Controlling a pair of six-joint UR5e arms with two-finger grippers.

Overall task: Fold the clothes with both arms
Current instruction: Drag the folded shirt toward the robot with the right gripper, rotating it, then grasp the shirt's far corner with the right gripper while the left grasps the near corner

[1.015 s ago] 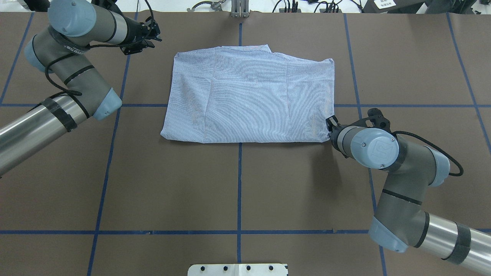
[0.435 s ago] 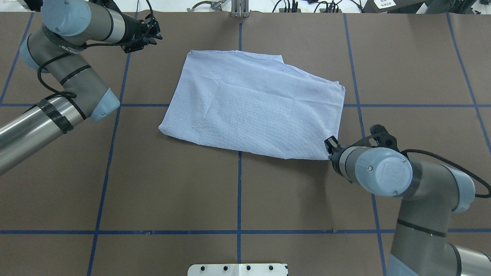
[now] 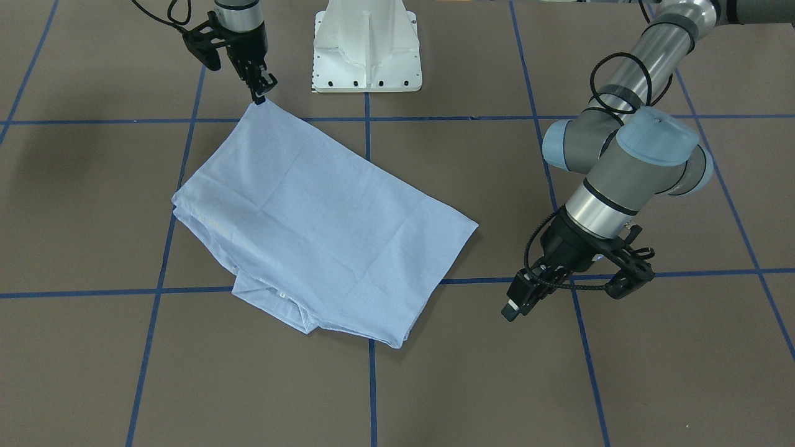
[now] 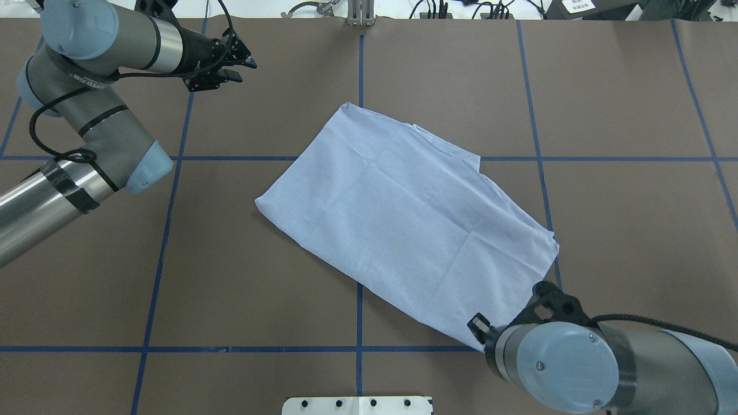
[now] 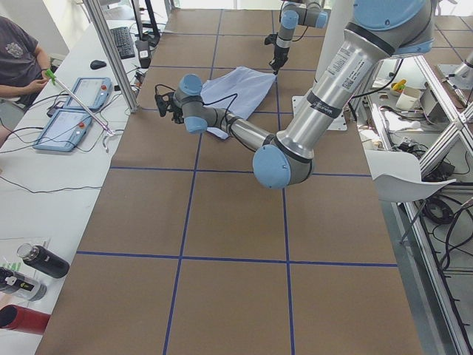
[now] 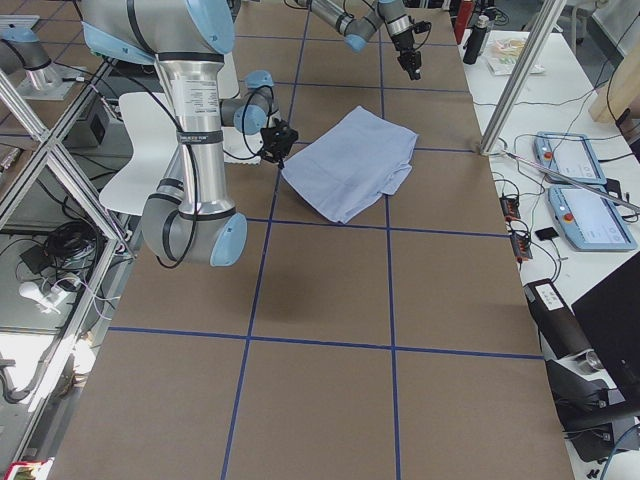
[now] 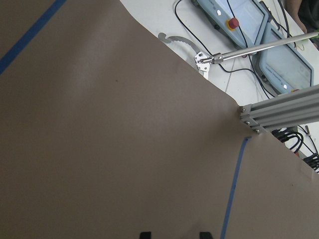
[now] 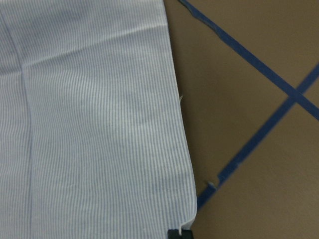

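Right tool pinches shirt (near corner).

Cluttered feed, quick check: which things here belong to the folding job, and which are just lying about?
Job: striped shirt, folded; right tool, clamped on its corner; left tool, open, off the cloth.
Lying about: teach pendants; black bottle; keyboard.

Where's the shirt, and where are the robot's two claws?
shirt point(image 4: 403, 219): overhead view, middle of the cloth.
right gripper point(image 3: 261, 94): front-facing view, fingertips pinching the shirt's corner.
left gripper point(image 7: 174, 234): left wrist view, between its two fingertips.
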